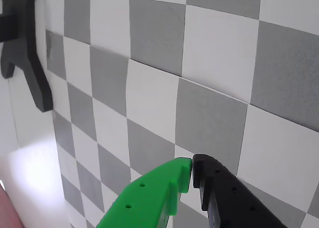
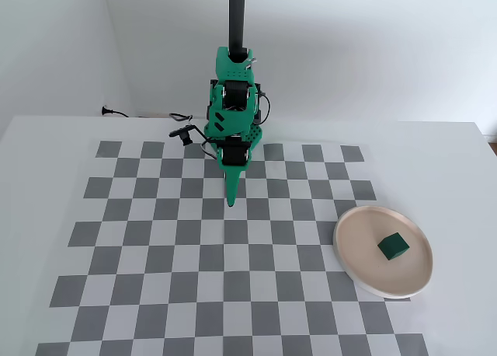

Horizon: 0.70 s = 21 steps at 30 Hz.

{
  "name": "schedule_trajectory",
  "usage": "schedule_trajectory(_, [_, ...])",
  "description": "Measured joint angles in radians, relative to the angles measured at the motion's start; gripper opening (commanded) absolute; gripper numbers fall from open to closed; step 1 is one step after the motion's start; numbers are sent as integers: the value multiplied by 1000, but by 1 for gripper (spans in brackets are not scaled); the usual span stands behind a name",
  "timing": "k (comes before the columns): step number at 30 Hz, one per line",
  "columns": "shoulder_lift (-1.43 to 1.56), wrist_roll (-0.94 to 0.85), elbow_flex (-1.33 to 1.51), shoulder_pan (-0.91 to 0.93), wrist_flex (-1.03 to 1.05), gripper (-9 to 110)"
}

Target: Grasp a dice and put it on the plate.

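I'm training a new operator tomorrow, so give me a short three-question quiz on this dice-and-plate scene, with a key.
1. True or false: in the fixed view the dice lies on the plate.
2. How does the pincer stand in the wrist view? A) shut with nothing between its tips B) shut on the dice C) wide open
3. Fill in: in the fixed view the plate sits toward the lower ____ of the checkerboard mat.

Key: 1 true; 2 A; 3 right.
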<state>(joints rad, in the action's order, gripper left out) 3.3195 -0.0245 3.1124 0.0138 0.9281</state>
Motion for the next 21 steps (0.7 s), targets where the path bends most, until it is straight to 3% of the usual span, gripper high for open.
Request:
schedule_trajectory(10, [5, 86, 0, -5, 6, -4])
schedule_trajectory(15, [5, 86, 0, -5, 6, 6])
schedule_trajectory(21, [5, 86, 0, -5, 6, 0])
